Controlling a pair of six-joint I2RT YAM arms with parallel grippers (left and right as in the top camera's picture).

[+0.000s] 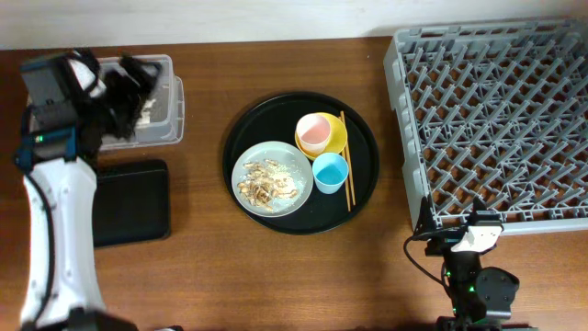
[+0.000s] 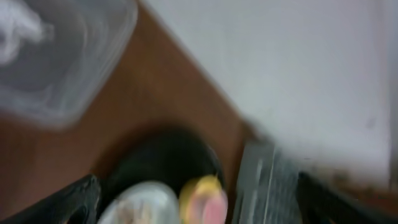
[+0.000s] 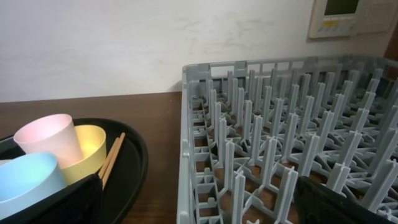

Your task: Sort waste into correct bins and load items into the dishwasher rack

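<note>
My left gripper [image 1: 129,85] hangs open and empty over the clear box [image 1: 163,119]. The left wrist view is blurred; it shows the box [image 2: 74,68] with crumpled white paper [image 2: 17,25] inside. The pale plate [image 1: 292,158] holds flaky food scraps [image 1: 268,182]. The pink cup [image 1: 314,131] sits in the yellow bowl [image 1: 336,140], with the blue cup [image 1: 331,172] and the chopsticks [image 1: 347,165] beside them. My right gripper [image 1: 459,232] is open and empty at the front left corner of the grey rack [image 1: 496,110]. The rack [image 3: 280,162] fills the right half of the right wrist view.
The plate, bowl, cups and chopsticks all lie on a large round black tray [image 1: 363,198]. The shallow black rectangular tray [image 1: 133,202] lies in front of the clear box, partly under my left arm. A white wall runs along the table's far edge.
</note>
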